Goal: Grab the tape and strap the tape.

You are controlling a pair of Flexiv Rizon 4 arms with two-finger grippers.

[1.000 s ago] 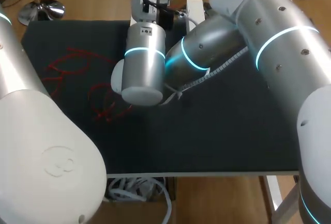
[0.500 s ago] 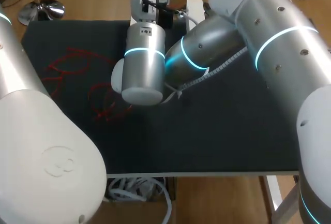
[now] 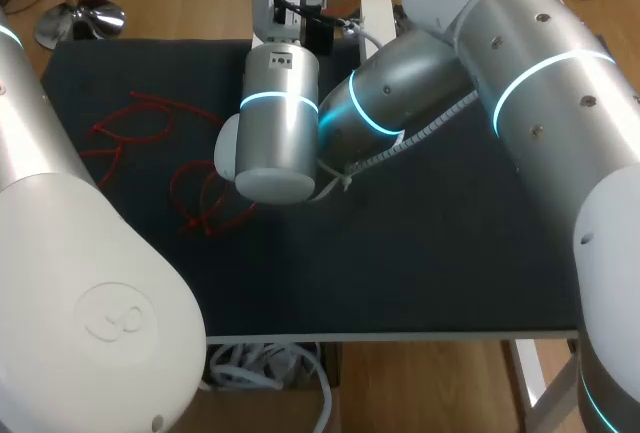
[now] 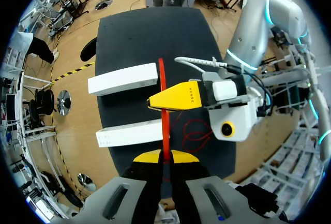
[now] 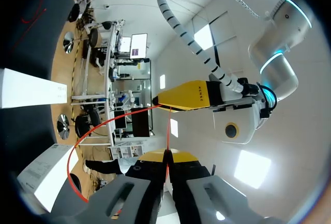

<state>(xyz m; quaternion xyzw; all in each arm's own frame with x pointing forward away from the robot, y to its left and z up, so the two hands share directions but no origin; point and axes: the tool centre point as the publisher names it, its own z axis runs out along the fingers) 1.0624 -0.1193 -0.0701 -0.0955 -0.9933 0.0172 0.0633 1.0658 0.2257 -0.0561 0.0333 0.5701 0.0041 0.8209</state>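
Note:
The tape is a thin red strap. In the left wrist view my left gripper is shut on the red strap, which runs straight ahead from its yellow tips. My right gripper is shut on the same strap a short way ahead of it. In the right wrist view my right gripper pinches the strap, which curves off to one side, and the left gripper holds it just ahead. Both grippers are high above the table. More of the strap lies in loose loops on the black table's left side.
The black table carries two long white boxes near its far edge, below the grippers. My right arm reaches across the table's middle. My left arm fills the near left corner.
The red loops on the table have not shifted. Both arms have barely moved and both grippers stay shut on the strap.

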